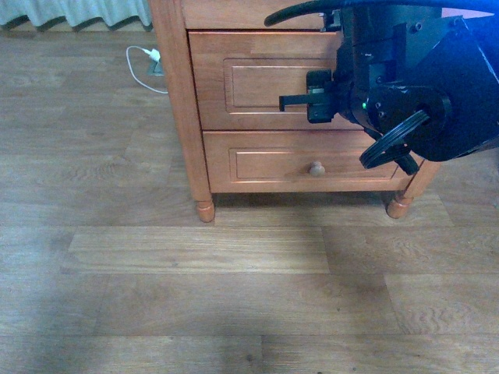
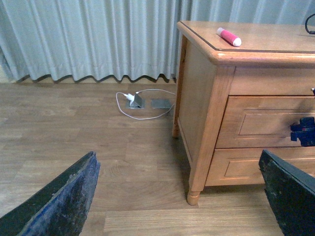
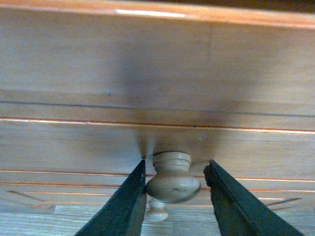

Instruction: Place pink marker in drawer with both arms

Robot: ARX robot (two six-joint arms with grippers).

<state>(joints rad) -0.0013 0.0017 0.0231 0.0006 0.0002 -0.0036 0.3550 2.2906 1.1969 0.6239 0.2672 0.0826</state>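
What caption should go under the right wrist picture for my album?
Right pincer open around the round pale knob of the wooden drawer.

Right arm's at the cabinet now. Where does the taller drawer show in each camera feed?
Front view: the drawer sits top centre, its right part behind the right arm.
Left wrist view: drawer under the cabinet top holding the pink marker, above the shallower drawer.
Right wrist view: drawer front fills the picture.
Shared landmark: the black right claw on the drawer front, straddling its knob.
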